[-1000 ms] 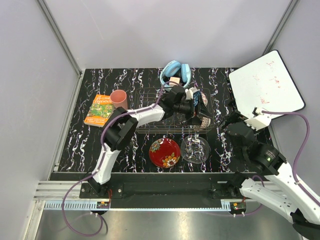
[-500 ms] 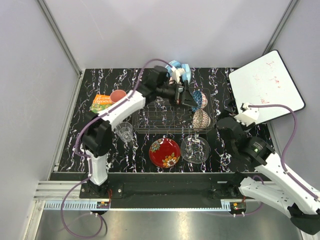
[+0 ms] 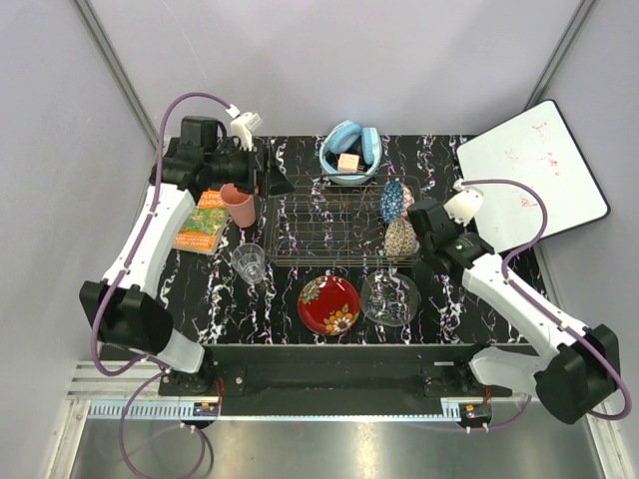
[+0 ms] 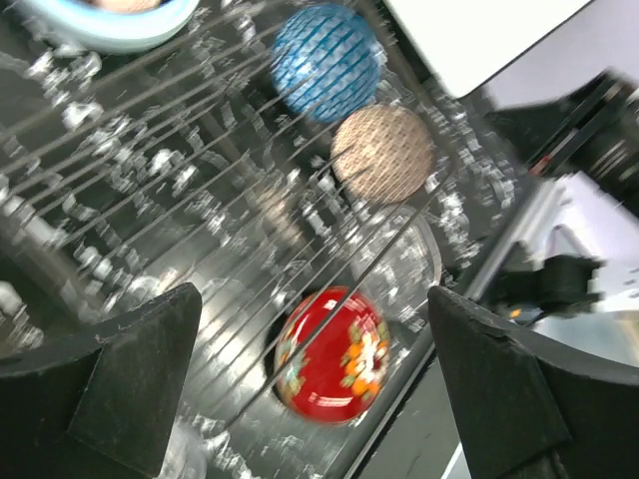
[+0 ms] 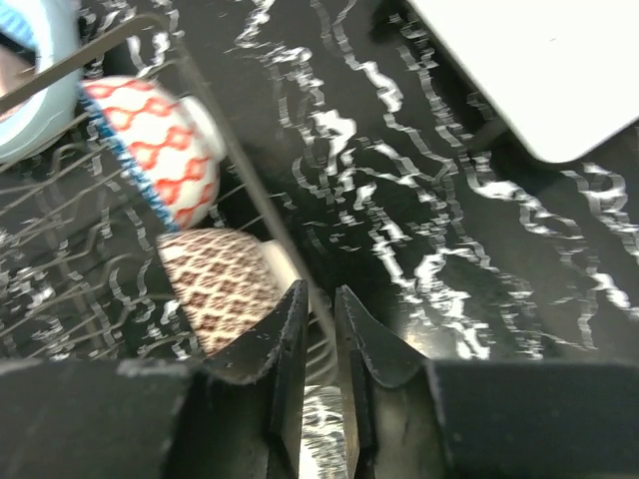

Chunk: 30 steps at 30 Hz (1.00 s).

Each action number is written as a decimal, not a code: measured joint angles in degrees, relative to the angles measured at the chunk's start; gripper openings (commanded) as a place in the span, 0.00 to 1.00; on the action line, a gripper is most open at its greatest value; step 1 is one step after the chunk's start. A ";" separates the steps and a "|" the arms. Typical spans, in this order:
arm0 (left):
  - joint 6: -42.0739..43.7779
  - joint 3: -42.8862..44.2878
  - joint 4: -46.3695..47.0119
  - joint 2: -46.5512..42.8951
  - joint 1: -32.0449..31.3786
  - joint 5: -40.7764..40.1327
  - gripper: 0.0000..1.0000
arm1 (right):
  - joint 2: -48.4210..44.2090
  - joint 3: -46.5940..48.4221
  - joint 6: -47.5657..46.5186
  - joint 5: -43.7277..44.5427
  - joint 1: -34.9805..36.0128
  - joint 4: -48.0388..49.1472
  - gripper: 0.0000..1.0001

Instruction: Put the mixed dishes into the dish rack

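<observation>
The wire dish rack (image 3: 329,222) holds the blue patterned bowl (image 3: 392,200) and the cream speckled bowl (image 3: 401,238), both on edge at its right end. In front lie the red floral plate (image 3: 329,304) and the clear glass plate (image 3: 389,297). The glass tumbler (image 3: 250,262) and the pink cup (image 3: 238,205) stand to the rack's left. My left gripper (image 3: 265,175) hangs open and empty above the cup by the rack's left end; in its own view, my left gripper (image 4: 312,299) looks from high up across the rack toward the red plate (image 4: 332,354). My right gripper (image 5: 321,309) is nearly closed and empty above the rack's right rim wire (image 5: 262,208), beside the cream bowl (image 5: 225,279).
A light blue bowl with a cube (image 3: 349,152) sits behind the rack. An orange-green booklet (image 3: 203,222) lies at the left under the cup's side. A white board (image 3: 529,165) leans at the right rear. Walls close in the table.
My left arm swung from the rack's right end across to the back left, above the pink cup. My right arm reached in to the rack's right edge and its jaws narrowed above the rim wire.
</observation>
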 measured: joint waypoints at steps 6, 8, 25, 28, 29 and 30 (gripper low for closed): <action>4.28 -5.46 -3.19 -3.58 0.26 -2.71 0.99 | 2.19 0.00 -0.11 -4.68 0.02 3.23 0.28; 4.83 -6.71 -3.85 -3.56 0.26 -3.65 0.99 | 3.39 0.00 -0.09 -6.14 0.02 3.96 0.28; 8.00 -10.97 -3.67 -3.63 0.31 -7.54 0.99 | 9.53 0.07 -0.52 -9.84 -0.52 8.11 0.28; 8.41 -11.56 -3.50 -3.63 0.31 -7.87 0.99 | 9.64 0.11 -0.59 -10.29 -0.59 8.92 0.28; 8.50 -11.80 -3.32 -3.63 0.31 -7.91 0.99 | 9.64 0.13 -0.59 -10.60 -0.59 9.31 0.28; 8.59 -12.04 -3.13 -3.63 0.31 -7.98 0.99 | 9.62 0.13 -0.59 -10.84 -0.61 9.60 0.28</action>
